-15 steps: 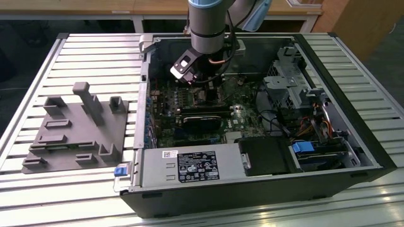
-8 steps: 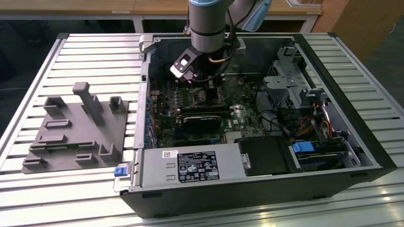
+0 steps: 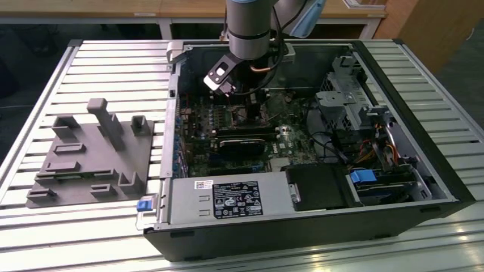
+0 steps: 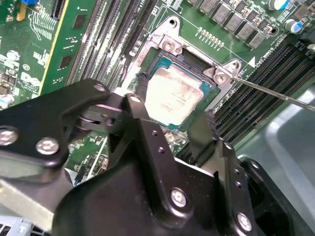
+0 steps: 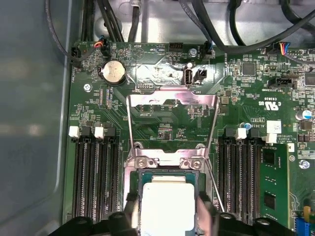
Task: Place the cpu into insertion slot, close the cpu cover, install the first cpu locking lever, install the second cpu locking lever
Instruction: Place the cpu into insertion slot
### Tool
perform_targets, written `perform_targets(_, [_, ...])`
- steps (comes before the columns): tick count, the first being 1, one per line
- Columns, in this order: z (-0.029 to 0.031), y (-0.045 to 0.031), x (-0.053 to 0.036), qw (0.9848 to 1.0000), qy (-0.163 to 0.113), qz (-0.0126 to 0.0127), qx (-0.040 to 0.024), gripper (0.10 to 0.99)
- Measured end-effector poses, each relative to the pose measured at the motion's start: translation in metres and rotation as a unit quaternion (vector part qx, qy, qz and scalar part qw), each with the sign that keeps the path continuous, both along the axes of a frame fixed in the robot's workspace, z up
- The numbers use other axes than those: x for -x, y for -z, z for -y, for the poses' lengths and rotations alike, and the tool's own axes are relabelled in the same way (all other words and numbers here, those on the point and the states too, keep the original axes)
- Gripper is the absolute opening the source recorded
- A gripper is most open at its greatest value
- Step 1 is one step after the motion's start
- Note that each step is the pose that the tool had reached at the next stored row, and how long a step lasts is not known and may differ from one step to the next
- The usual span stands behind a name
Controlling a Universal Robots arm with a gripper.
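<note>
The cpu [image 5: 167, 204], a pale silver square chip, lies within the insertion slot [image 4: 184, 63], whose dark frame and silver rim surround it. My gripper [image 5: 167, 216] is directly over it, one black finger on each of two opposite sides but not touching the chip's edges [image 4: 169, 112]. The cpu cover [image 5: 172, 100], a thin silver frame with a square window, is swung fully open away from the socket and the board shows through it. A thin metal locking lever [image 4: 275, 93] sticks out beside the socket, unlatched. In the exterior view the gripper [image 3: 246, 110] reaches down into the open computer case.
Black memory slots [image 5: 93, 172] flank the socket on both sides. Cables [image 5: 113, 19] run along the case wall beyond the board. A grey power supply [image 3: 226, 201] and black heatsink block [image 3: 242, 144] sit in the case; a grey fixture [image 3: 90, 153] lies on the slatted table.
</note>
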State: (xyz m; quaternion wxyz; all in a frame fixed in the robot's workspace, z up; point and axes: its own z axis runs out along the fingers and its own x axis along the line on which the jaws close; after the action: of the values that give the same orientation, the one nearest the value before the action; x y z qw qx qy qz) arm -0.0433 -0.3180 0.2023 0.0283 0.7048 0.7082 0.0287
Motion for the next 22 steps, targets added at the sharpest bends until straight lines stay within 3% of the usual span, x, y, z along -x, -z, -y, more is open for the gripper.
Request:
perform_targets(1, [0.0004, -0.0001, 0.0000, 1.0000, 0.000, 0.0000, 0.0006, 0.600])
perform_targets(3, [0.0006, -0.0004, 0.0000, 1.0000, 0.000, -0.0001, 0.0017, 0.475])
perform_targets(4, [0.0007, -0.0006, 0.0000, 1.0000, 0.000, -0.0001, 0.0024, 0.475])
perform_targets(7, [0.0008, -0.0010, -0.0002, 1.0000, 0.000, -0.0002, 0.0041, 0.302])
perform_targets(9, [0.0008, -0.0014, -0.0005, 1.0000, 0.000, -0.0003, 0.0048, 0.302])
perform_targets(11, [0.0008, -0.0016, -0.0008, 1.0000, 0.000, -0.0004, 0.0050, 0.184])
perform_targets(12, [0.0008, -0.0018, -0.0008, 1.0000, 0.000, -0.0004, 0.0051, 0.184])
perform_targets(13, [0.0008, -0.0019, -0.0008, 1.0000, 0.000, -0.0004, 0.0051, 0.125])
perform_targets(22, [0.0008, -0.0056, -0.0008, 1.0000, 0.000, -0.0004, 0.0051, 0.106])
